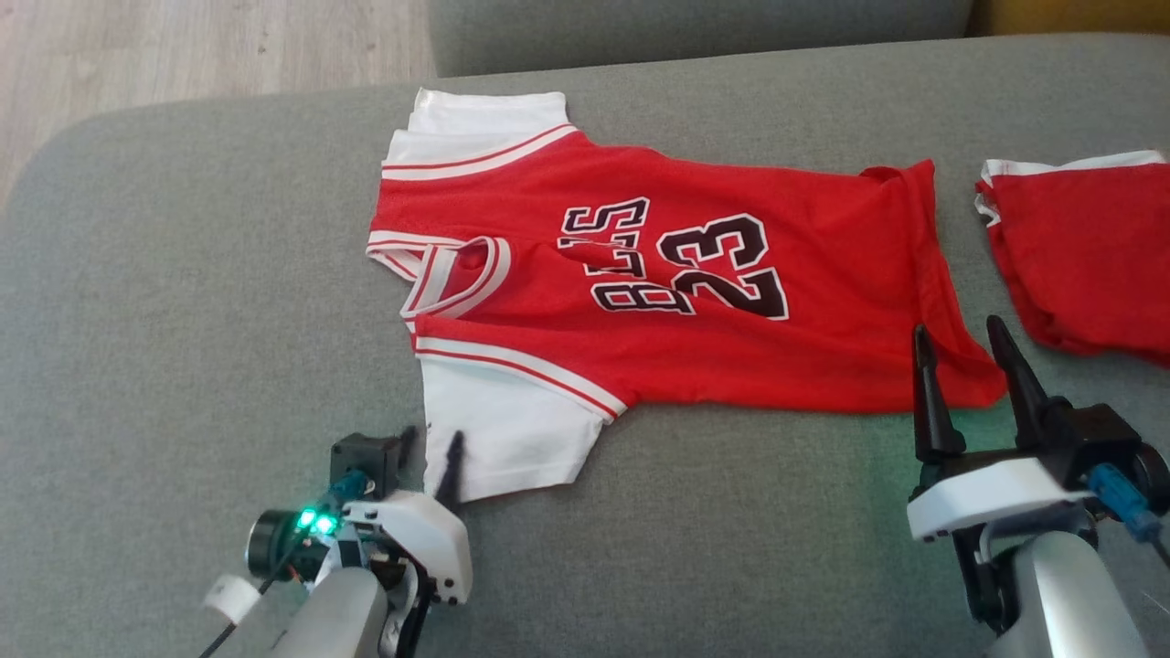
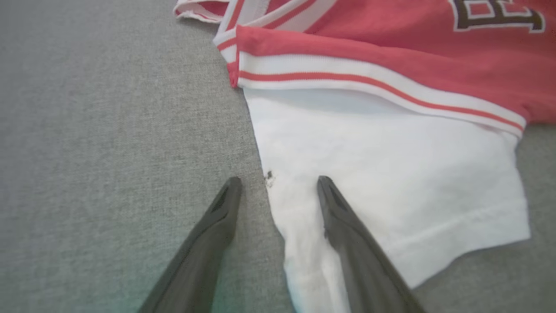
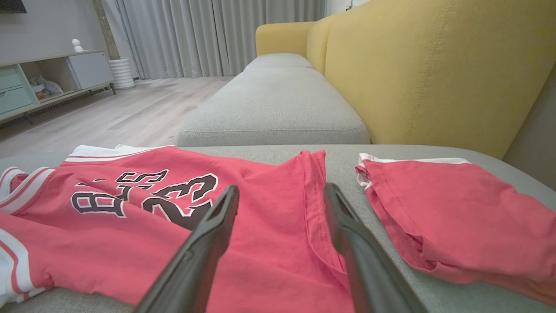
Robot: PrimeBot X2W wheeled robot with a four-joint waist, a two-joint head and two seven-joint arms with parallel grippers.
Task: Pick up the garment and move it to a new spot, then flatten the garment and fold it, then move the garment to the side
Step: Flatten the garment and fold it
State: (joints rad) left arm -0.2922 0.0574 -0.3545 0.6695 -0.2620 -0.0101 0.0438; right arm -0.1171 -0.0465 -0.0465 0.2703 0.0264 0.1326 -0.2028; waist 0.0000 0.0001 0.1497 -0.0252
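Note:
The garment (image 1: 640, 274) is a red jersey with a black "23" and white sleeves, spread out on the grey sofa cushion (image 1: 183, 274), neck to the left and hem to the right. My left gripper (image 1: 431, 448) is open at the near white sleeve (image 2: 391, 165). In the left wrist view the left gripper (image 2: 279, 180) straddles the sleeve's left edge, one finger over the cushion and one over the white cloth. My right gripper (image 1: 959, 327) is open at the near hem corner. In the right wrist view the right gripper (image 3: 281, 188) has the red hem (image 3: 312, 208) between its fingers.
A second red piece of clothing (image 1: 1088, 256) lies on the cushion just right of my right gripper, also seen as folded red cloth (image 3: 456, 208). A yellow sofa back (image 3: 434, 65) rises behind, another grey seat cushion (image 3: 278, 104) lies beyond, and wooden floor (image 1: 183, 46) lies off the cushion's far left.

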